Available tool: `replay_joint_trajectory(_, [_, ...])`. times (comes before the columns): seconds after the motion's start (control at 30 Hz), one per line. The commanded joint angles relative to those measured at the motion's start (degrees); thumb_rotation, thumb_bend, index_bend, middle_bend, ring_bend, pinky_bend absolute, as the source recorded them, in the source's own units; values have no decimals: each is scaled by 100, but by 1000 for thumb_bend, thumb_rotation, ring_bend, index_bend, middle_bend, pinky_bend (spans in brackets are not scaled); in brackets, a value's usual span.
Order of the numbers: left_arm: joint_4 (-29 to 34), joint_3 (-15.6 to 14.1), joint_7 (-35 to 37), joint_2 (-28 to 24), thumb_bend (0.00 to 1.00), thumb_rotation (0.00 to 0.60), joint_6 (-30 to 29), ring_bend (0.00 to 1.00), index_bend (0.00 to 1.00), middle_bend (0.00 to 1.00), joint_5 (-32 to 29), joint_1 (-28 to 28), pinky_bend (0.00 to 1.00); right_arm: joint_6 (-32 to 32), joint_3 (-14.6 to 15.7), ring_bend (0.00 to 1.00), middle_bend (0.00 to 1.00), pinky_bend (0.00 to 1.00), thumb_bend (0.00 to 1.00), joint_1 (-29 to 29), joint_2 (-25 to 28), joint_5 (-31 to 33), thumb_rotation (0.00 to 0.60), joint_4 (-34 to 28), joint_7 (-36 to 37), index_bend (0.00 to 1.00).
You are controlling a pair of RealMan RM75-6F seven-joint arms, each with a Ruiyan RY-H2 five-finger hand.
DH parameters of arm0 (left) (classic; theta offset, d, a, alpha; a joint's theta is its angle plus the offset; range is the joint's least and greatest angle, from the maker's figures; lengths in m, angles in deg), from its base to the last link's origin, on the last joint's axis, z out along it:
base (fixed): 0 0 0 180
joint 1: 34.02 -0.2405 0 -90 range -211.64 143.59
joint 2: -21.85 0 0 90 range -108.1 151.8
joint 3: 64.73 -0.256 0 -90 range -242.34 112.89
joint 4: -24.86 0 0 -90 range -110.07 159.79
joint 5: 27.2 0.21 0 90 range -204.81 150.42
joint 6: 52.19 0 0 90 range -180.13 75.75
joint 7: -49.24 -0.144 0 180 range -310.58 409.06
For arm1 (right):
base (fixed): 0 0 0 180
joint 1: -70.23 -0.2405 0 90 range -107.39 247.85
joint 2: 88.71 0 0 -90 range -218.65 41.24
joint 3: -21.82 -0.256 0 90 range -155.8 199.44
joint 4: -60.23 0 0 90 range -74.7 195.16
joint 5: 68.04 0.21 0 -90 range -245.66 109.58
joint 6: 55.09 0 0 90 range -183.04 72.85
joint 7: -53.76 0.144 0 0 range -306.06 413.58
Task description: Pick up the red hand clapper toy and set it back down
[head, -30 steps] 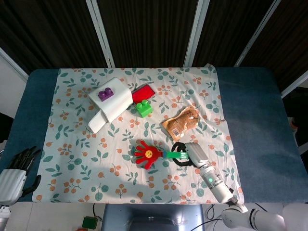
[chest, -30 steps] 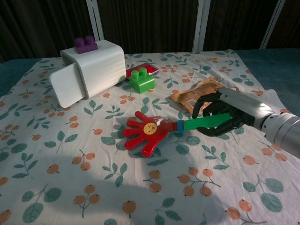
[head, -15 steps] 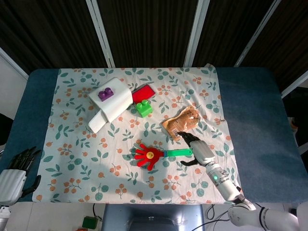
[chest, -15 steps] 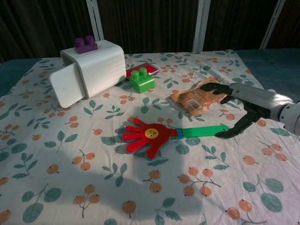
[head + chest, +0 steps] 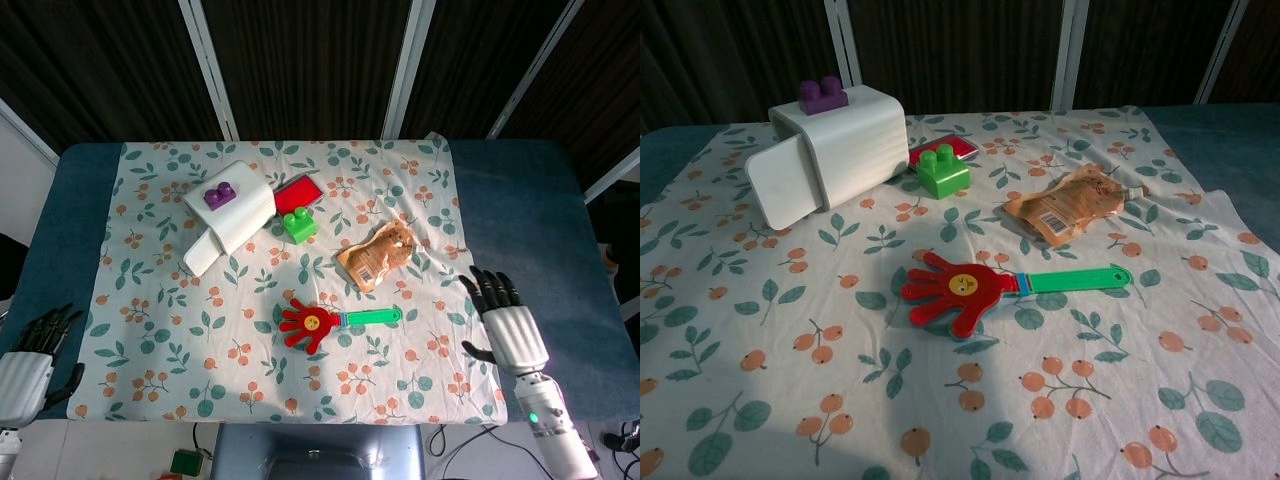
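A blue bench (image 5: pixel 520 200) carries a leaf-and-berry printed cloth (image 5: pixel 160 340). On the cloth, the white box (image 5: pixel 228 218) stands upper left of the red hand clapper toy (image 5: pixel 312 322); the snack packet (image 5: pixel 377 254) lies upper right.

The head view looks steeply down from high above onto the whole worktop (image 5: pixel 530 200). The chest view sits low and near, facing forward across the floral cloth (image 5: pixel 940 400). Both share the cloth's central area and the objects on it.

glossy plastic hand clapper toy (image 5: pixel 975 291) on matt printed cloth (image 5: pixel 760 340); crinkly foil snack packet (image 5: pixel 1072 204).
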Motion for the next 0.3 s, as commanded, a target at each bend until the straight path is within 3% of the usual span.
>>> replay_joint_trajectory(0.03, [0, -1, -63, 25, 453, 600, 2, 0, 9, 0, 10, 0, 131, 1028, 340, 0, 0, 0, 232, 845, 195, -706, 600, 153, -179, 0])
replay_joint_trajectory(0.3, [39, -4, -362, 79, 452, 600, -120, 0, 9, 0, 4, -90, 130, 857, 164, 0, 0, 0, 224, 884, 184, -696, 600, 184, 51, 0])
